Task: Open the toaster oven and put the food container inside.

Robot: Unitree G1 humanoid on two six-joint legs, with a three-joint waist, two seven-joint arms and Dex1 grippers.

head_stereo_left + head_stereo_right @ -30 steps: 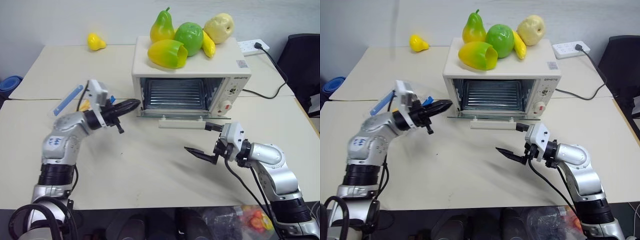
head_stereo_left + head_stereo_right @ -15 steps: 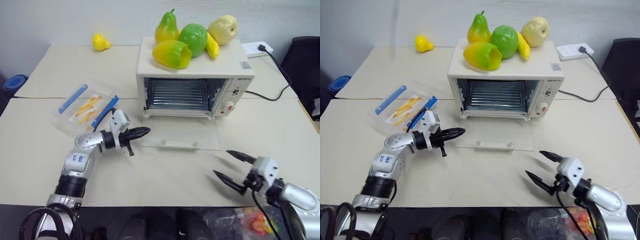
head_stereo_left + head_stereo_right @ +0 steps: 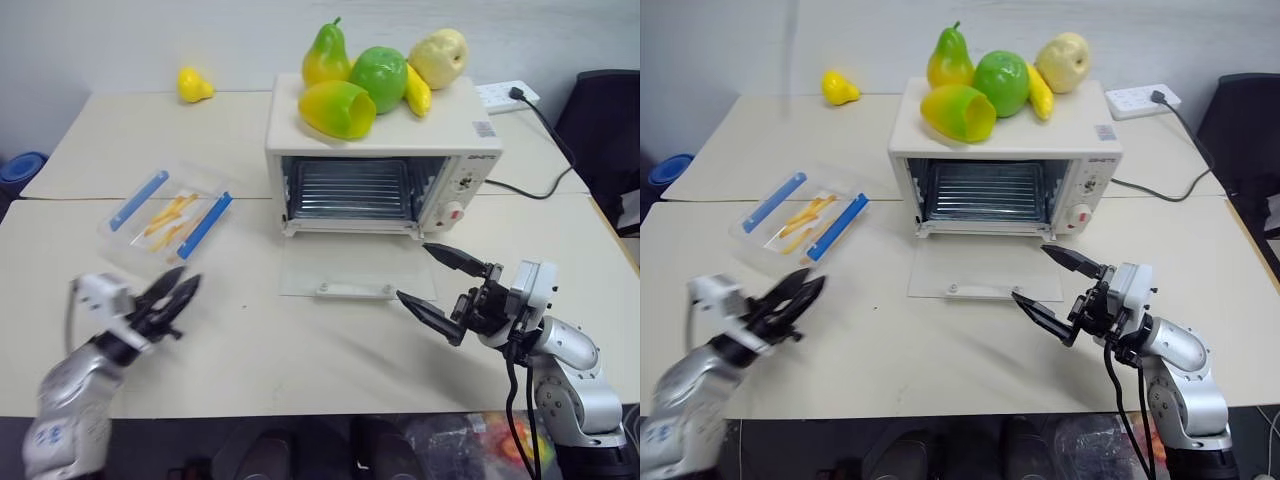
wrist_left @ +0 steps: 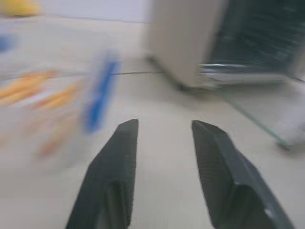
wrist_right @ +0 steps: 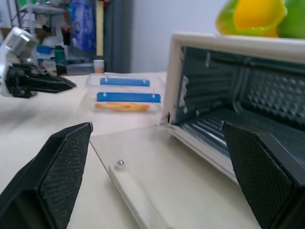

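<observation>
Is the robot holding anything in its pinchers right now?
No, nothing. The left gripper and the right gripper are both open and empty. The food container lies on the table, untouched.

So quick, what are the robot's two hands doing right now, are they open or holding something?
Left gripper: fingers apart, open, holding nothing.
Right gripper: fingers spread wide, open, holding nothing.
</observation>
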